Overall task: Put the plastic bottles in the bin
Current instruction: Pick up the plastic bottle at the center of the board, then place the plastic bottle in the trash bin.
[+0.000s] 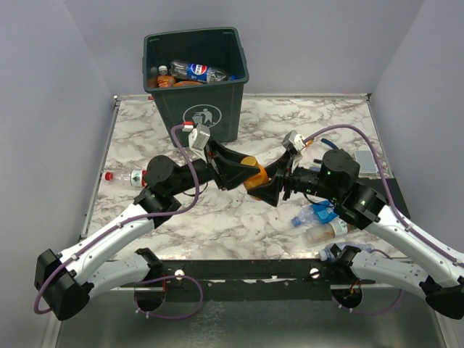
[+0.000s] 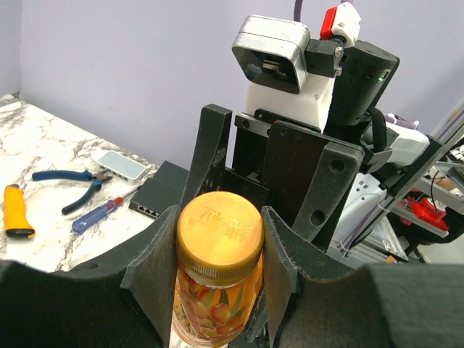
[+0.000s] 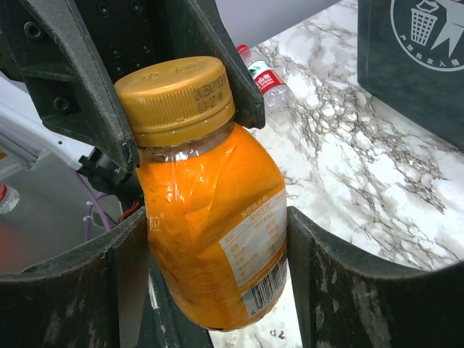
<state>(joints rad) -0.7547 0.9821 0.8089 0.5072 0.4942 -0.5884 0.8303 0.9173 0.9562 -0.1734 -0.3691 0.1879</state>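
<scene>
- Dead centre over the surface (image 1: 217, 232), an orange bottle (image 1: 254, 174) with a gold cap (image 2: 220, 230) is held up off the marble.
- The left gripper (image 2: 217, 268) is clamped on its neck just under the cap, pads tight on both sides.
- The right gripper (image 3: 217, 283) sits around the bottle's body, fingers right up against it. Honestly can't tell if it's squeezing or just resting there.
- The bin (image 1: 174, 109) stands at 12 o'clock, with several bottles (image 1: 197, 71) inside already.
- One loose bottle (image 1: 125, 176) lies at 9 o'clock, and a couple more bottles (image 1: 319, 216) lie at 4 o'clock.
</scene>
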